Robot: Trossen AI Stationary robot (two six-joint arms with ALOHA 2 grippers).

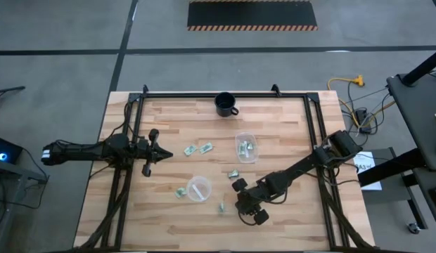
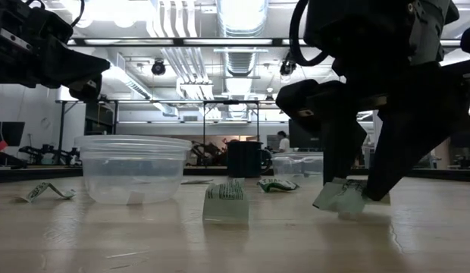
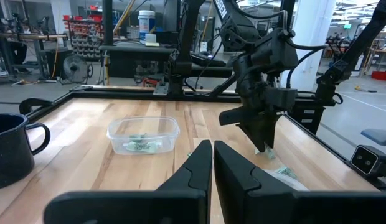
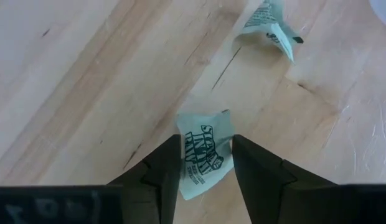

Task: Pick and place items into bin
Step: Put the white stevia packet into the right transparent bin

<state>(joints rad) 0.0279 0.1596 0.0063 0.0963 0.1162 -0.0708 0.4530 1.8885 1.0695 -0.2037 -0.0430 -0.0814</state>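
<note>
Small light-green and white wrapped pieces lie scattered on the wooden table: two (image 1: pixel 188 152) (image 1: pixel 204 147) near the left gripper, one (image 1: pixel 233 173) mid-table, one (image 1: pixel 181 192) beside the round bowl, and one (image 1: pixel 221 208) near the front. More pieces sit inside the clear rectangular bin (image 1: pixel 246 147). My right gripper (image 1: pixel 249 205) is down at the table near its front and is closing on one piece (image 4: pixel 205 155). My left gripper (image 1: pixel 151 153) hovers over the table's left part with its fingers shut (image 3: pixel 213 165) and empty. My right gripper has a wrapped piece between its two fingers (image 4: pixel 165 168), one on each side edge (image 4: pixel 188 152). The fingers come from above, pointing down. In the low view the piece (image 2: pixel 339 196) sits tilted between the fingertips with its lower edge at the table top.
A clear round bowl (image 1: pixel 198 188) stands just left of the right gripper, and a black mug (image 1: pixel 226 104) stands at the far edge. Black rails (image 1: pixel 313 140) run along the table's sides. Bare wood lies open at the near left and far right.
</note>
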